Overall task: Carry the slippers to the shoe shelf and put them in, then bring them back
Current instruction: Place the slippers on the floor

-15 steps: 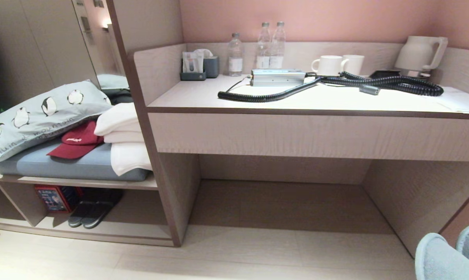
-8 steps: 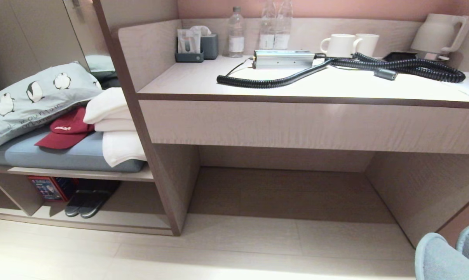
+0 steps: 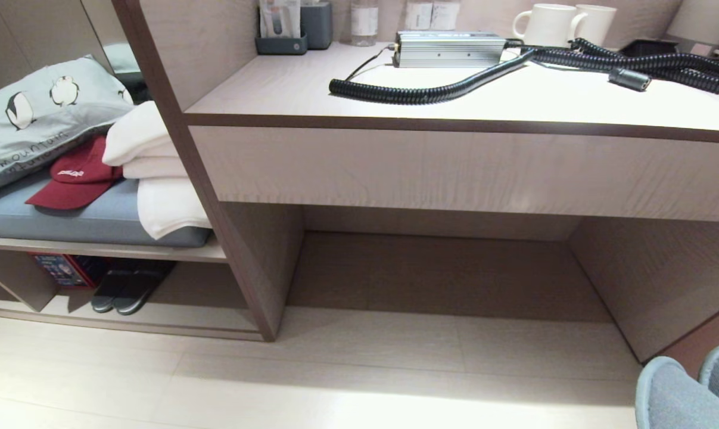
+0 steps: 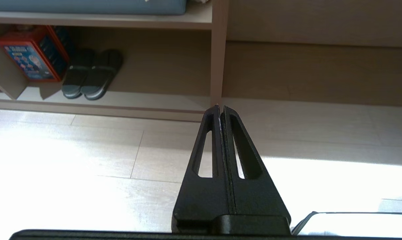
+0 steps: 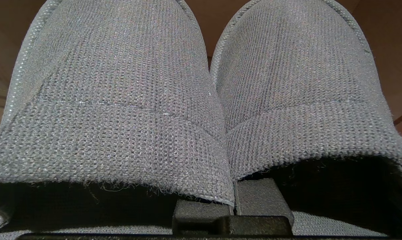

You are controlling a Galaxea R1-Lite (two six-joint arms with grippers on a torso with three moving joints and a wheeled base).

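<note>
The slippers [image 5: 121,100], grey knitted fabric with rounded toes, fill the right wrist view side by side. My right gripper [image 5: 233,203] is shut on their inner edges where the two meet; its fingertips are hidden under the fabric. In the head view the slippers [image 3: 675,396] poke in at the lower right corner. The shoe shelf [image 3: 156,326], a low cubby with a raised base board, lies at the lower left. My left gripper [image 4: 220,108] is shut and empty, high over the floor, pointing at the shelf's [image 4: 121,108] right side panel.
A dark pair with a pale sole stripe [image 3: 124,292] and a red box [image 3: 64,269] sit in the cubby. Above it lie a blue cushion [image 3: 79,221], red cap, towels and a pillow. The desk [image 3: 454,173] carries a black hose, mugs and a silver box, over a wide recess.
The whole head picture has shifted upward, so the camera has tilted down: the bottles and kettle are cut off by the top edge. The slippers keep their corner; neither arm has moved.
</note>
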